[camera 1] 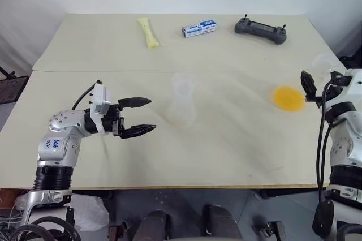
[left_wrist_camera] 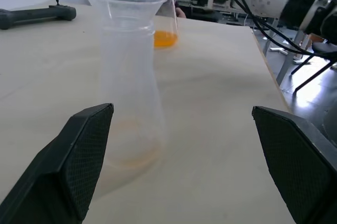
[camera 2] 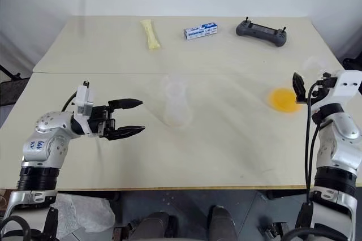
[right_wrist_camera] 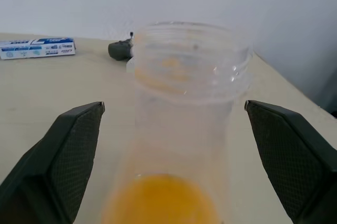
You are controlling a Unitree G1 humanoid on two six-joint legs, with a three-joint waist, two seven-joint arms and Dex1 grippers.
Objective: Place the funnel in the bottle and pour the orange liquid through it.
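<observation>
We see the left end effector [camera 1: 139,117] released, its two black fingers spread wide and pointing level at the bottle [camera 1: 182,100], which stands just ahead of them on the worktop [camera 1: 237,150]; the funnel [left_wrist_camera: 122,1] already sits in the bottle's neck, its flared rim topping the clear walls, so we judge the left arm is lined up to steady the bottle for pouring. The right end effector [right_wrist_camera: 174,145] is likewise released, its fingers standing either side of the second clear flask [right_wrist_camera: 187,103] without touching it; the orange liquid [camera 1: 288,98] pools in that flask's base, directly ahead of the fingers; we judge this placement prepares a grasp around the flask before lifting it toward the funnel.
</observation>
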